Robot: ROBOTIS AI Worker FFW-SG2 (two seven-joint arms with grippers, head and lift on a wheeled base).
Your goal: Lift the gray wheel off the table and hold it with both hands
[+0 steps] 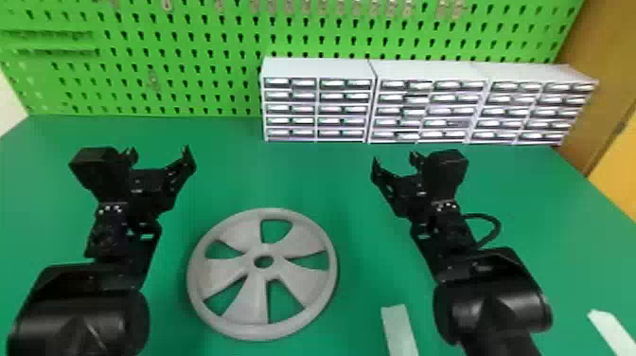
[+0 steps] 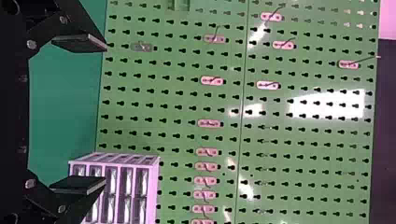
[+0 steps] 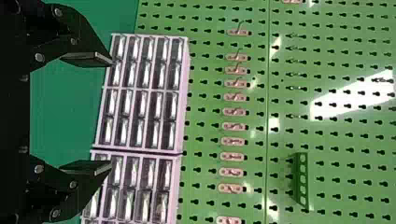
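There's the wheel (image 1: 251, 303), flat on the table (image 1: 355, 199), your left gripper (image 1: 159, 155) left of it, right gripper (image 1: 394, 162) right, fingers spread!

Parted fingers (image 2: 86, 185) stand before a green pegboard (image 2: 299, 140) with pink hooks (image 2: 211, 80).

Bright, fairly even light fills the head view, and the bench (image 1: 303, 180) takes it with little glare. A soft, faint shadow hugs the lower right rim of the wheel (image 1: 241, 232). The drawers (image 1: 293, 108) throw back small white glints, and dull highlights lie on the black arms (image 1: 80, 317). In both wrist views, the pegboard (image 2: 177, 102) carries a large, hard-edged white reflection, with smaller streaks of glare scattered near it.
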